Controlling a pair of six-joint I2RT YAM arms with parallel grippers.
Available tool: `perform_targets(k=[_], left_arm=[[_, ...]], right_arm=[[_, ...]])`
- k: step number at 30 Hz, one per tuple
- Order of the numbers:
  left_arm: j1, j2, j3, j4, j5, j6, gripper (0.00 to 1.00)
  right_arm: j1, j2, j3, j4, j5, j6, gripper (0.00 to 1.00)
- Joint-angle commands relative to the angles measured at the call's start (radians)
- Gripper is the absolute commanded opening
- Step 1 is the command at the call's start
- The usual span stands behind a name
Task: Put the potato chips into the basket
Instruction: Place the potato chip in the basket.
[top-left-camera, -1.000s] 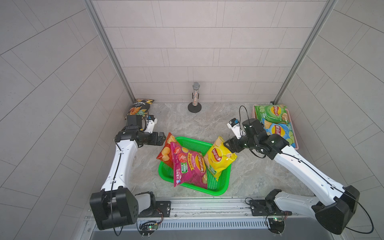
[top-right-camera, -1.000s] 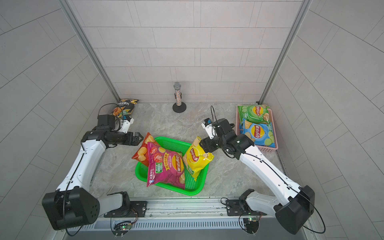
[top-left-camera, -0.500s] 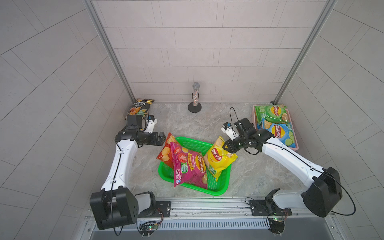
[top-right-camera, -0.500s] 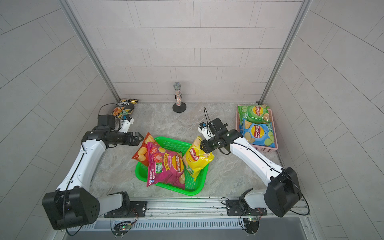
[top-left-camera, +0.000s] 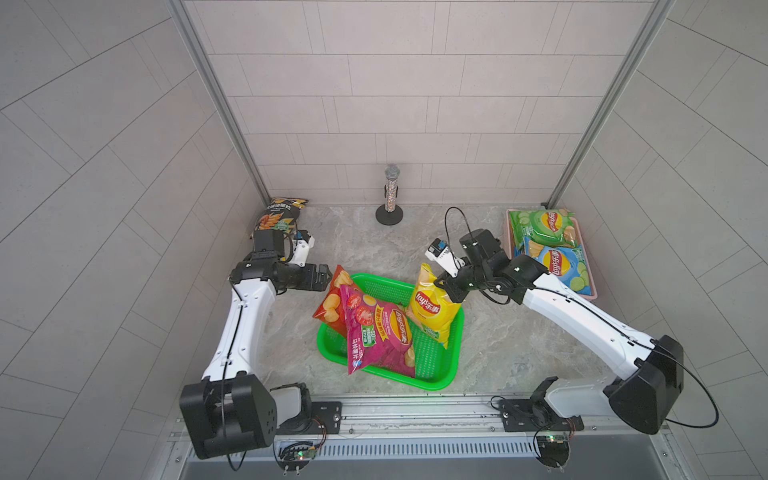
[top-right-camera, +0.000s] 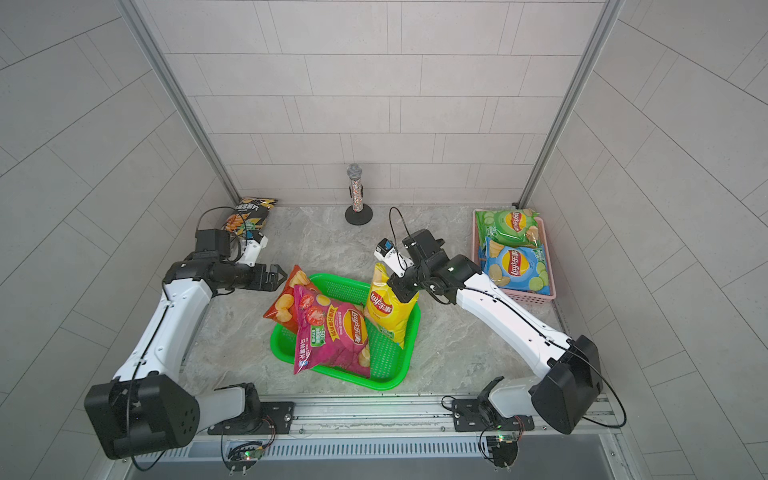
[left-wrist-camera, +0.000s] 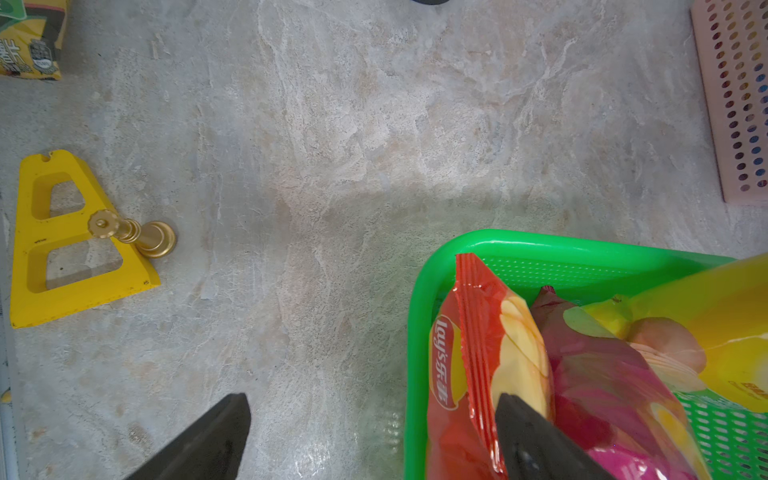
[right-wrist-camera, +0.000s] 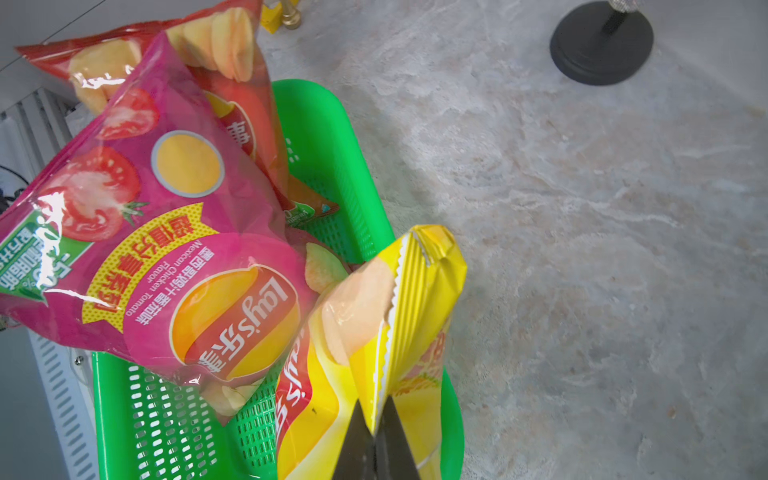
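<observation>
Change: our right gripper (right-wrist-camera: 376, 436) has shut, pinching the yellow bag (top-left-camera: 430, 307) by its top seam.
Why: we judge it leans over the green basket (top-left-camera: 457, 353) at the right rim, perhaps needing reseating.
Left gripper (top-right-camera: 277, 276): wide, empty.

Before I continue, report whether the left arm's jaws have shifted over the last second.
No. The left gripper keeps its spot outside the far-left corner of the green plastic basket.
</observation>
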Motion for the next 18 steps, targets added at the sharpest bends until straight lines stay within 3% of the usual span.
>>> perform_targets(k=[1,18], left_arm=[[0.009,0.008,0.002,-0.017,0.003,0.011,1.0],[0.009,0.007,0.0,-0.017,0.008,0.011,1.0]], right_arm=[[0.031,-0.017,-0.004,0.079,0.01,-0.086,0.0],[0.112,0.058,-0.161,0.304,0.109,-0.242,0.0]])
